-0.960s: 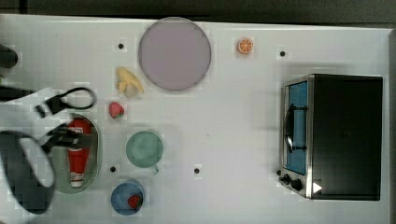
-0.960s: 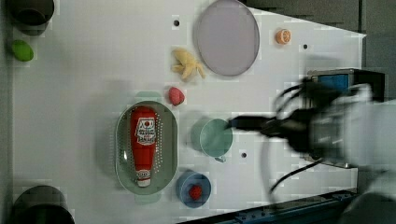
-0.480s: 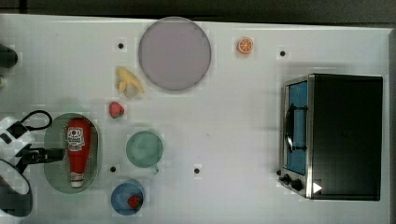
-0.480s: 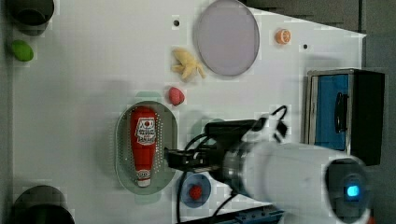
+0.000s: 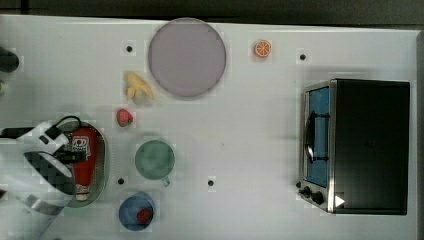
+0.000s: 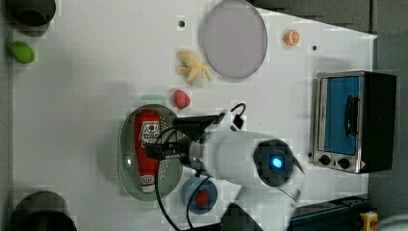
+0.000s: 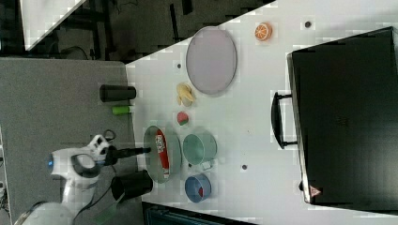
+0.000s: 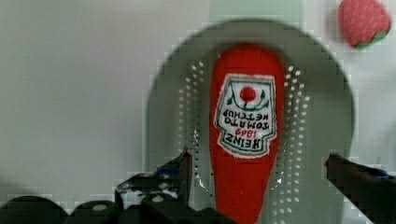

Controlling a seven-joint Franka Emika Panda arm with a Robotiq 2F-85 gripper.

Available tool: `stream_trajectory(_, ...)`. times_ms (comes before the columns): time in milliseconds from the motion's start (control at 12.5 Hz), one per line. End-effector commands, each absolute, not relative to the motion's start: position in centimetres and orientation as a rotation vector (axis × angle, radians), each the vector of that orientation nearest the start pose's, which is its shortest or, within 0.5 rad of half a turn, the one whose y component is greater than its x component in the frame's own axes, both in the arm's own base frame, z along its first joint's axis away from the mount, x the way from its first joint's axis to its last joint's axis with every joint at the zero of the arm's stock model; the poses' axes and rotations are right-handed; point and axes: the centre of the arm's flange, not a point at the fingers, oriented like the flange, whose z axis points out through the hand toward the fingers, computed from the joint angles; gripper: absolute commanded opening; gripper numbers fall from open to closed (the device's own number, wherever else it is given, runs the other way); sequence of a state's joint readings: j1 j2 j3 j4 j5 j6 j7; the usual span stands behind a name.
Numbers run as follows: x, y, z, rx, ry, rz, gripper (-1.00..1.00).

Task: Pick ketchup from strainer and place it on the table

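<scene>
Lying flat along the perforated bottom of the pale green strainer (image 6: 126,159), the Heinz ketchup bottle (image 6: 148,147) rested label up, its white cap toward the blue bowl (image 6: 198,195) end of the strainer and its broad red base toward the strawberry (image 6: 181,98) end. It had not been lifted; every part of it was inside the strainer's rim.

The robot arm's pincer (image 8: 257,175) hung directly over the strainer with its jaws spread wide and nothing between them but air. In the wrist view, one dark fingertip stood to each side of the bottle's narrowing neck, so the bottle lay in the gap between them. That straddling pose suggested the arm was lining up to close across the bottle's narrow width, the easiest way to grip something lying on its side.

Just beside the strainer stood a round green cup (image 5: 155,159), with the blue bowl near the strainer's cap end holding a small red item. Farther from the strainer lay a yellow banana-like toy (image 5: 137,87), a large grey plate (image 5: 186,56) and an orange slice (image 5: 262,48). A black toaster oven (image 5: 357,145) sat well apart from the strainer on the white tabletop (image 5: 250,125), leaving bare surface between it and the cup, probably room enough to set the bottle down.
</scene>
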State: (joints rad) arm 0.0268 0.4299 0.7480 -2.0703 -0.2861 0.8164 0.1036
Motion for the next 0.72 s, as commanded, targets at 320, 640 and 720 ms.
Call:
stream_trajectory(320,44.1,39.8,20.7,-3.015,0.080,0.043,1.00)
stream_trajectory(640,44.0,40.1,16.9,-2.996,0.151,0.068,1.00)
stream_trajectory(720,44.0,40.1,16.4,-2.996,0.150,0.072,0.91)
